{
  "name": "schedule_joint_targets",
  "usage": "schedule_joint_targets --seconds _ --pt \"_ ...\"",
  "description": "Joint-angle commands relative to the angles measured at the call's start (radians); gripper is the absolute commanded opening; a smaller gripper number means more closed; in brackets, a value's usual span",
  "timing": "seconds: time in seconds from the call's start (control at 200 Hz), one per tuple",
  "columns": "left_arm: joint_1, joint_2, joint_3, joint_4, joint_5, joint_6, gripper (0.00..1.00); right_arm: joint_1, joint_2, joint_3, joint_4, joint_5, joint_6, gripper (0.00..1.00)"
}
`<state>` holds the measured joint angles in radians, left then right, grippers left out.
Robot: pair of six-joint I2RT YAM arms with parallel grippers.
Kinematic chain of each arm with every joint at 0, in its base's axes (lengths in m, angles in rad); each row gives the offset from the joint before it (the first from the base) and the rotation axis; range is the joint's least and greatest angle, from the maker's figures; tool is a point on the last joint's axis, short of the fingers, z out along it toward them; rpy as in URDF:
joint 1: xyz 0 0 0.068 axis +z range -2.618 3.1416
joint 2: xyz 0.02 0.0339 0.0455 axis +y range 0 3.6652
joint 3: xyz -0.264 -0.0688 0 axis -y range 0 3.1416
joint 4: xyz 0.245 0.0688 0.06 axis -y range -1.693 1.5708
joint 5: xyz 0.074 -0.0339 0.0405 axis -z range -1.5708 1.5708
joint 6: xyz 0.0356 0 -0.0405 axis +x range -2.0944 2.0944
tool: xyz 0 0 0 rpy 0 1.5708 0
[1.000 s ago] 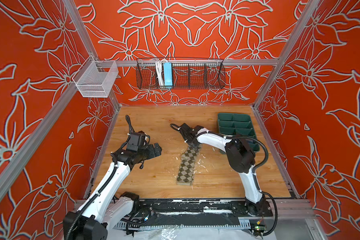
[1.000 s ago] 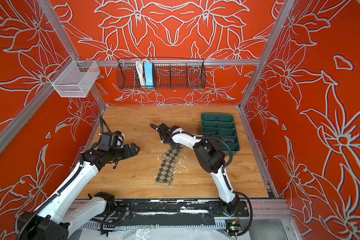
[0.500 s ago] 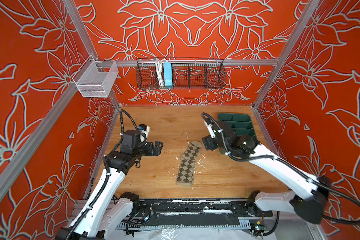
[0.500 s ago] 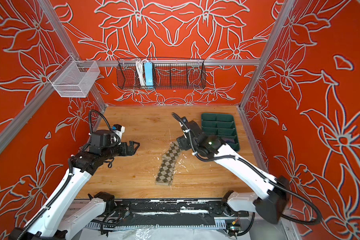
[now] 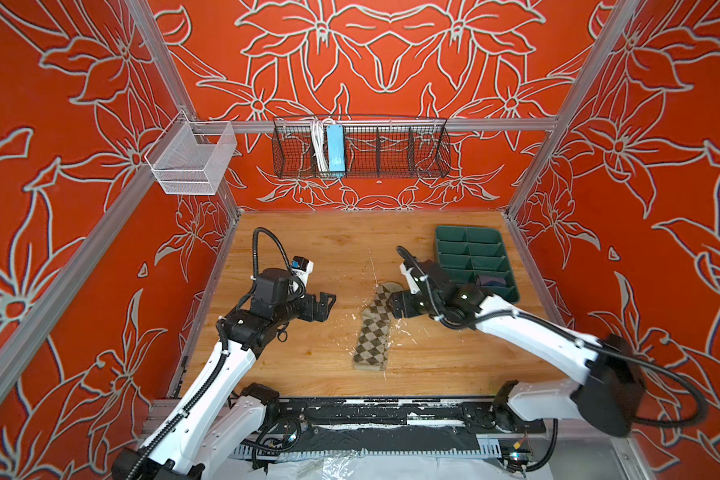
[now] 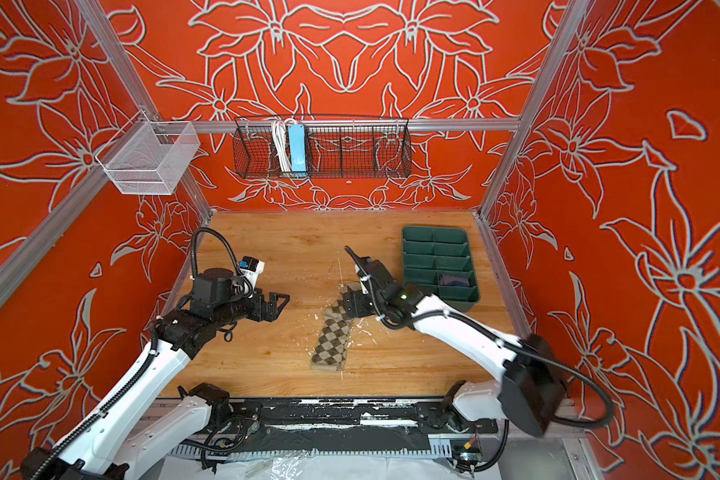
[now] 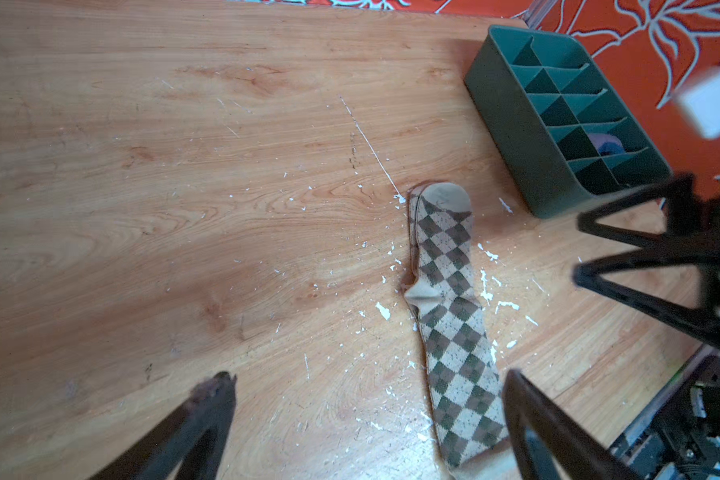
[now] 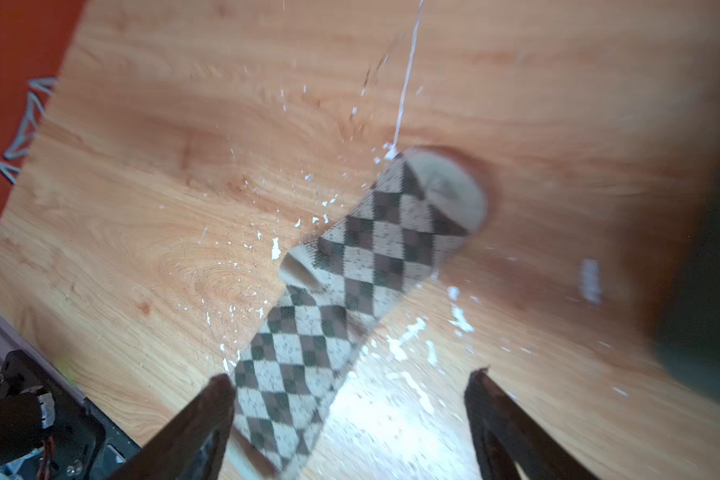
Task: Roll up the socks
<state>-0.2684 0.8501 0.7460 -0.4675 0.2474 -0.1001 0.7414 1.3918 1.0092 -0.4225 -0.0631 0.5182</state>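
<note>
My right gripper (image 8: 350, 399) has its jaws spread wide with nothing between them. In a top view it (image 5: 393, 309) hangs over the toe half of the argyle sock (image 5: 373, 332), and I can't tell whether a tip brushes the fabric. My left gripper (image 5: 327, 305) is just as wide and empty, out over bare wood, apart from the sock on its right side. The argyle sock lies flat and full length on the wooden table (image 5: 308, 249) among white flecks. Its rounded toe points to the far side, near the green tray (image 5: 441, 249), and its cuff points toward the near edge. There is a small pucker at the heel and no turn rolled into it yet. The purple sock (image 5: 489, 280) sits bundled in a compartment in the tray's right column, toward its near end, so I take that one as finished. That puts me at the start of the second roll. Next I'd bring the right jaws down across the toe, pinch both layers, and turn them over toward the cuff. The left gripper should come in to pin the leg, since I expect thin knit to slide on this smooth board.
</note>
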Motion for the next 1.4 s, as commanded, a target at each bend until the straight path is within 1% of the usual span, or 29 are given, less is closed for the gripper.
schedule_joint_targets --seconds 0.0,0.06,0.15,0.215,0.29,0.4,0.465,0.55,0.731,0.941,1.086,1.196,1.266,1.316,1.396 --pt "-0.017 -0.027 -0.062 0.129 0.021 0.063 0.99 -0.045 0.136 0.103 0.02 -0.128 0.052 0.89" --pt "-0.019 -0.037 -0.102 0.185 0.056 0.072 0.98 -0.067 0.218 0.161 -0.015 -0.177 0.069 0.88" --pt "-0.025 -0.055 -0.168 0.278 0.125 0.125 0.98 -0.078 0.297 0.221 -0.08 -0.164 0.083 0.88" --pt "-0.035 -0.067 -0.204 0.304 0.166 0.217 0.98 -0.079 0.321 0.232 -0.102 -0.153 0.09 0.88" --pt "-0.053 -0.075 -0.232 0.312 0.175 0.312 0.99 -0.079 0.331 0.205 -0.078 -0.153 0.098 0.87" --pt "-0.117 -0.104 -0.276 0.361 0.139 0.393 0.99 -0.079 0.338 0.154 -0.025 -0.133 0.089 0.87" --pt "-0.133 -0.122 -0.278 0.358 0.129 0.399 0.99 -0.077 0.342 0.129 -0.008 -0.102 0.098 0.87" --pt "-0.151 -0.146 -0.262 0.32 0.094 0.397 0.99 -0.077 0.345 0.105 0.021 -0.096 0.112 0.87" --pt "-0.191 -0.178 -0.261 0.306 0.06 0.427 0.99 -0.077 0.398 0.123 0.073 -0.115 0.102 0.88" --pt "-0.236 -0.189 -0.212 0.219 0.046 0.463 0.98 -0.074 0.484 0.152 0.148 -0.162 0.124 0.87" --pt "-0.283 -0.208 -0.194 0.131 0.039 0.516 0.98 -0.076 0.549 0.256 0.104 -0.191 0.062 0.88" --pt "-0.329 -0.218 -0.188 0.082 -0.003 0.552 0.98 -0.087 0.571 0.345 0.016 -0.183 -0.001 0.88" --pt "-0.368 -0.227 -0.181 0.052 -0.038 0.562 0.98 -0.101 0.537 0.354 -0.01 -0.184 -0.032 0.89" --pt "-0.399 -0.238 -0.179 0.035 -0.069 0.57 0.98 -0.114 0.49 0.341 -0.009 -0.207 -0.06 0.89" --pt "-0.444 -0.262 -0.177 0.008 -0.117 0.597 0.98 -0.12 0.398 0.304 -0.014 -0.257 -0.15 0.88"
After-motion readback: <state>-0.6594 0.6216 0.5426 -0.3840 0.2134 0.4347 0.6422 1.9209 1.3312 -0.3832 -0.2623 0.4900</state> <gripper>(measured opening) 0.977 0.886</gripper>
